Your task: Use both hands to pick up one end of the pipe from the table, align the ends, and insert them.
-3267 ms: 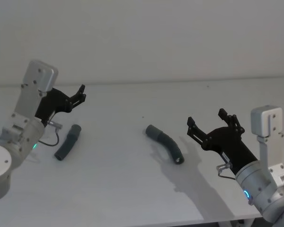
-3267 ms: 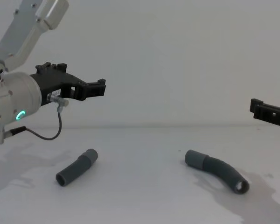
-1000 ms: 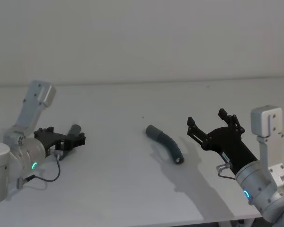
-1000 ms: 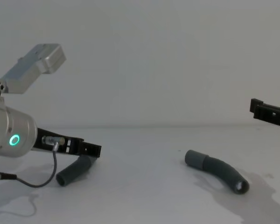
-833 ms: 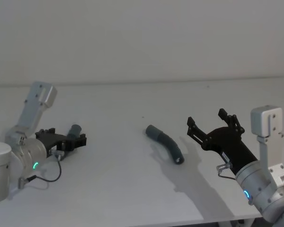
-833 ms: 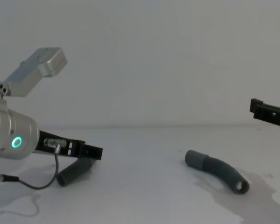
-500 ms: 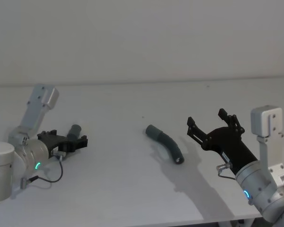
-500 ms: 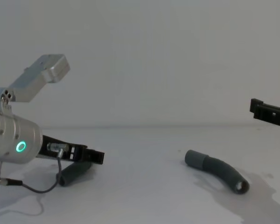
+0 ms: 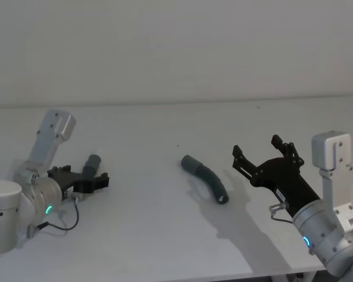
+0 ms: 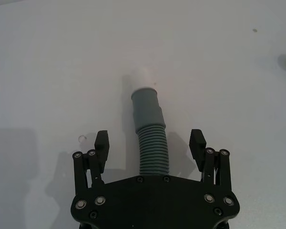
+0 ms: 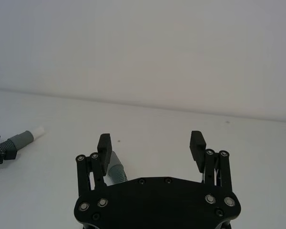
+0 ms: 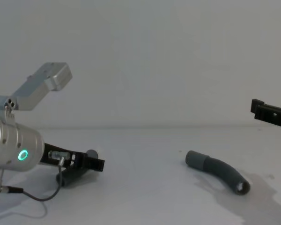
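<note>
Both grippers gape wide, holding nothing: our left gripper point(image 9: 96, 179) lies low at lower left, straddling the straight pipe point(image 10: 147, 102); our right gripper point(image 9: 256, 145) hovers lower right, near the curved pipe point(image 9: 206, 176) mid-frame.

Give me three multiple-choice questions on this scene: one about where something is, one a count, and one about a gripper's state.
1. Where is the left gripper?
A. Low at the table, astride the white-tipped pipe piece.
B. High above the table's middle.
C. Off the table's edge.

2. How many pipe pieces lie on the table?
A. One.
B. Three.
C. Two.

3. What state is the right gripper in?
A. Shut on a pipe piece.
B. Open, empty.
C. Shut, empty.

Answers:
1 A: its fingers flank that piece's ribbed part.
2 C: the white-tipped one and the curved pipe piece.
3 B: its fingers stand apart above the table, with nothing between them.
</note>
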